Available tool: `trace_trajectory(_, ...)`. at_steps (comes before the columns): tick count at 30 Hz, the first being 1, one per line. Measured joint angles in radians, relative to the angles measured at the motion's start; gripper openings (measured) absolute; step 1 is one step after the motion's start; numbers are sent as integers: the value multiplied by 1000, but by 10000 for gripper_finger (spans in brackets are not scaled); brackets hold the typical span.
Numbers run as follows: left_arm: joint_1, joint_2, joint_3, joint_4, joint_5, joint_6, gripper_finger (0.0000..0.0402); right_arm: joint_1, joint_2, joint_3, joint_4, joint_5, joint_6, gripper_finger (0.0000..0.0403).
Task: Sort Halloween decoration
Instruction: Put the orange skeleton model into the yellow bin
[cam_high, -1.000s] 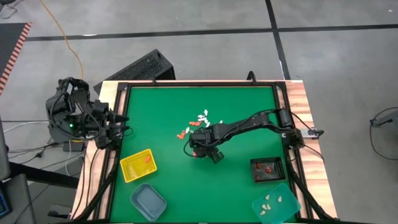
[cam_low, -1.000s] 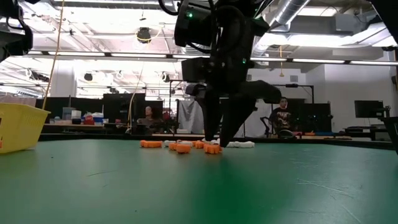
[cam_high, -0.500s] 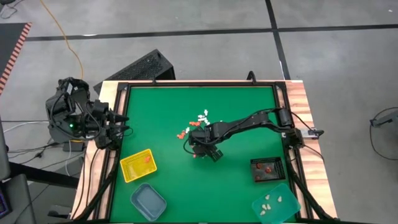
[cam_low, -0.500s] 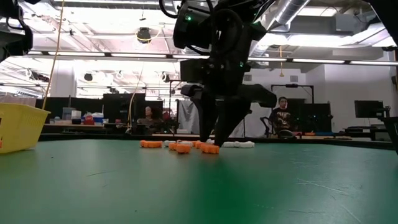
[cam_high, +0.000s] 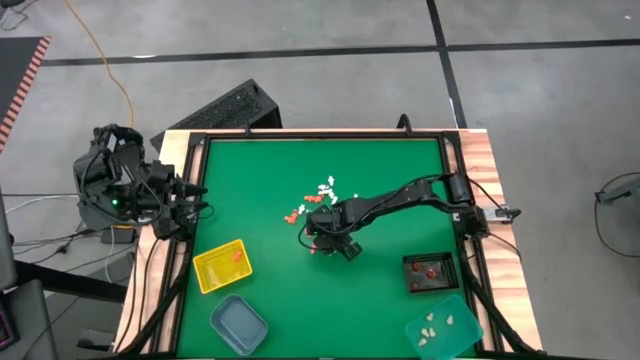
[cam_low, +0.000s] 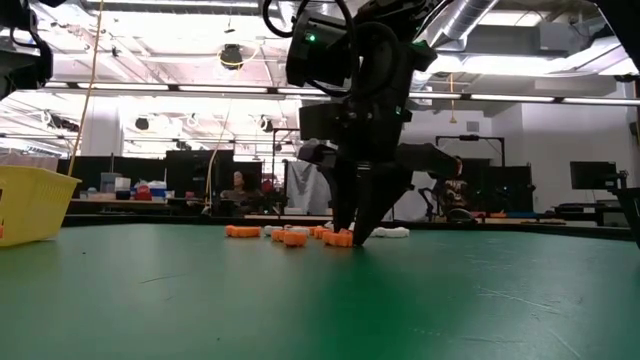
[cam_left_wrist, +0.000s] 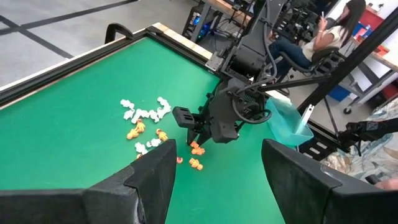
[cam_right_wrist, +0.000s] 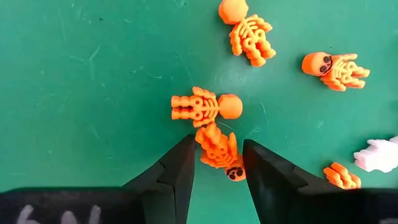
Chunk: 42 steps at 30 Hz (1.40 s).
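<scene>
Starting at the left, we see the left gripper (cam_high: 190, 200) parked over the left edge of the table (cam_high: 260, 160), well apart from everything being sorted; its own wrist view shows the fingers standing wide apart with nothing between them. Just inward along that side sit the yellow tray (cam_high: 221, 266), with something orange in it, and the blue tray (cam_high: 238, 324) toward the near corner. Moving to the middle of the green mat, we find the loose Halloween decoration (cam_high: 318, 197), a scatter of tiny orange and white skeleton figures. The right gripper (cam_high: 322, 232) is down among them at the near edge of that scatter, the right arm reaching in from the table's right side. In the right wrist view the fingers (cam_right_wrist: 180, 168) are parted and straddle one orange skeleton (cam_right_wrist: 219, 152), which lies directly between them with its long axis running roughly along the fingers rather than across the gap, head toward the wrist. We judge that closing would pinch it across its narrow width, which suits the grasp. A second orange skeleton (cam_right_wrist: 206, 106) lies crosswise just beyond the finger ends, almost touching the first, so it may get nudged. Farther right, the black tray (cam_high: 430, 270) holds reddish pieces and the teal tray (cam_high: 443, 325) holds pale ones.
</scene>
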Motion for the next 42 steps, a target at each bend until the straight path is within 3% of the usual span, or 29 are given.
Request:
trace_trajectory(17, 0, 0, 0, 0, 0, -3, 226, 0, 0, 7, -3, 2, 171, 36)
trace_trajectory(22, 0, 0, 0, 0, 1, -10, 226, -9, 5, 65, -77, 35, 251, 8)
trace_trajectory(30, 0, 0, 0, 0, 0, -11, 226, -35, 2, 246, -95, 57, 295, 5)
trace_trajectory(34, 0, 0, 0, 0, -4, -11, 226, -31, 0, 315, 69, 57, 340, 5)
trace_trajectory(42, 0, 0, 0, -3, -29, -6, 226, 8, 28, 326, 528, 54, 371, 5)
